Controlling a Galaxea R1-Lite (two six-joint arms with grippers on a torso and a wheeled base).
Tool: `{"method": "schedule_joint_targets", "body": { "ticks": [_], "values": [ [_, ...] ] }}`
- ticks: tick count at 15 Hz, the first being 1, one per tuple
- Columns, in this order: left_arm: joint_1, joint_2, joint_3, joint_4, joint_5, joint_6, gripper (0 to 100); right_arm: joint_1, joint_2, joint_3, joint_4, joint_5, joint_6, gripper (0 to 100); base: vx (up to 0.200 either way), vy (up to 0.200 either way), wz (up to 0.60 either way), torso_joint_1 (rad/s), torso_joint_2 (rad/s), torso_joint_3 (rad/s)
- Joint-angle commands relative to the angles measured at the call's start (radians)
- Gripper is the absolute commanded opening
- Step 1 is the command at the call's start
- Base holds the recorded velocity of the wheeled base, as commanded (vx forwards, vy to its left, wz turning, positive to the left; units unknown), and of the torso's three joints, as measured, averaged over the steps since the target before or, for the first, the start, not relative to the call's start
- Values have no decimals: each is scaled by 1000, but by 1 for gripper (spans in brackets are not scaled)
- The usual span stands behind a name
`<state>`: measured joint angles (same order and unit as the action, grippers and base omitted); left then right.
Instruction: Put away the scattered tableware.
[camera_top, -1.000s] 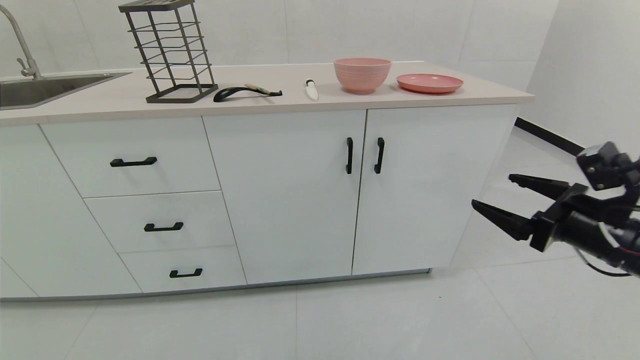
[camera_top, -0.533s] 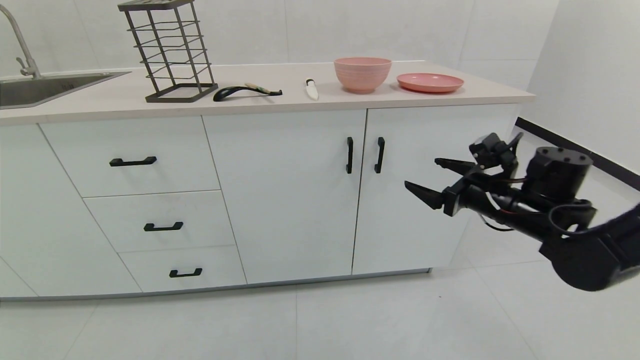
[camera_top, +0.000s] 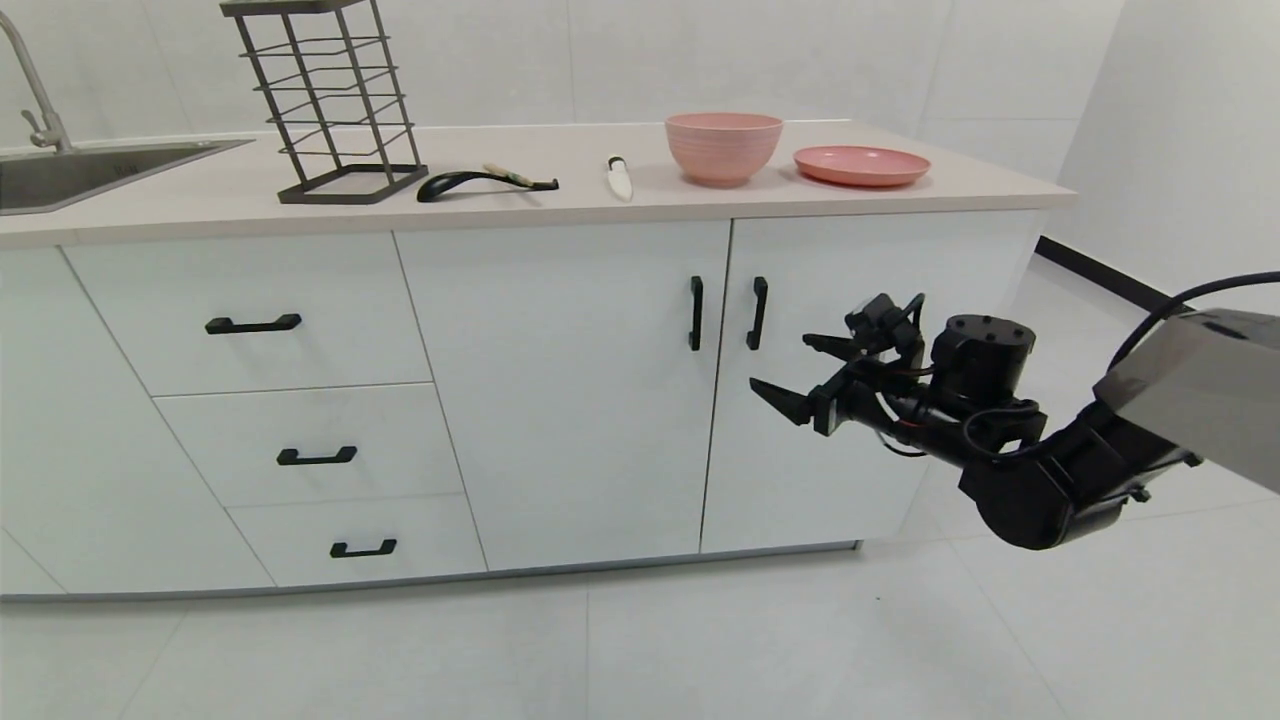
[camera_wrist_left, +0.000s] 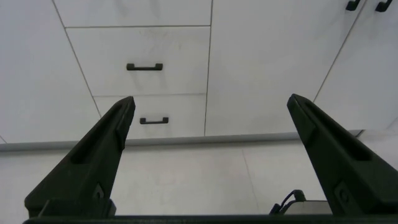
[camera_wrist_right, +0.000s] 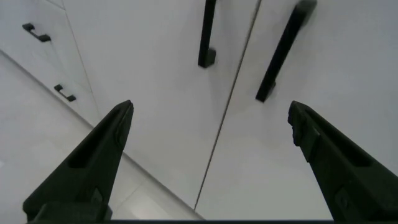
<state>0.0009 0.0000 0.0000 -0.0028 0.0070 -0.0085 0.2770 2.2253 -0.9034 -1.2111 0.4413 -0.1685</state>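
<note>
**Both tools spread, tableware lying on the table**

The right tool (camera_top: 783, 364) hangs in front of the right cabinet door (camera_top: 800, 480), low and just to the right of the two black door handles (camera_top: 695, 312), not touching them. Its fingers stand wide apart with nothing between them. From the right wrist view the right tool (camera_wrist_right: 211, 107) faces the seam between the doors, with both door handles (camera_wrist_right: 207, 31) close ahead.

The left tool (camera_wrist_left: 211, 102) is also spread wide and empty. It points toward the lower drawers (camera_wrist_left: 143, 59) and the floor (camera_wrist_left: 186, 180).

The tableware sits along the table (camera_top: 200, 195). A pink bowl (camera_top: 724, 147) stands upright, with a pink plate (camera_top: 861, 165) just beside it toward the right end. A small white knife (camera_top: 620, 178) lies left of the bowl. Further left a black spoon (camera_top: 470, 182) lies beside a tall wire rack (camera_top: 325, 100). A sink (camera_top: 150, 152) is set into the table's far left end.
</note>
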Motion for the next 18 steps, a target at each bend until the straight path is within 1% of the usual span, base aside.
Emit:
{"method": "schedule_joint_targets", "body": {
  "ticks": [1,3,4,5,7,8,9,10,11,12,13,14,15,16,17,18],
  "values": [
    [1,0,0,0,-1,7,100,4,-4,1,-2,-1,0,100,0,0,0,0,0,0],
    [1,0,0,0,-2,10,100,8,-21,6,-4,-3,0,100,0,0,0,0,0,0],
    [1,0,0,0,-4,18,100,11,-30,9,-4,-3,0,100,0,0,0,0,0,0],
    [1,0,0,-2,-25,39,100,22,-55,21,-8,-3,1,100,0,0,0,0,0,0],
    [1,0,0,-17,-98,48,100,34,-118,60,-8,-3,1,100,0,0,0,0,0,0],
    [1,2,-38,-154,-96,24,100,42,-161,93,-8,-1,0,100,0,0,0,0,0,0],
    [2,25,-121,-296,-122,10,100,42,-202,130,-8,-1,0,100,0,0,0,0,0,0],
    [-2,64,-179,-307,-176,12,100,37,-217,155,-10,1,-2,100,0,0,0,0,0,0],
    [-2,103,-218,-304,-274,1,100,36,-236,181,-13,1,-3,100,0,0,0,0,0,0],
    [-2,150,-216,-301,-352,-27,100,36,-248,201,-16,2,-3,100,0,0,0,0,0,0],
    [-2,181,-218,-295,-380,-53,100,36,-250,204,-16,2,-3,100,0,0,0,0,0,0],
    [-7,273,-247,-272,-435,-93,100,36,-250,207,-16,2,-5,100,0,0,0,0,0,0],
    [-18,370,-290,-260,-495,-85,100,36,-250,204,-16,2,-3,100,0,0,0,0,0,0],
    [-25,479,-327,-260,-536,-42,100,37,-250,202,-16,2,-3,100,0,0,0,0,0,0],
    [-32,603,-367,-260,-559,32,100,34,-250,204,-16,1,-2,100,0,0,0,0,0,0],
    [-39,704,-391,-261,-565,91,100,33,-248,205,-16,1,-2,100,0,0,0,0,0,0]
  ]
}}
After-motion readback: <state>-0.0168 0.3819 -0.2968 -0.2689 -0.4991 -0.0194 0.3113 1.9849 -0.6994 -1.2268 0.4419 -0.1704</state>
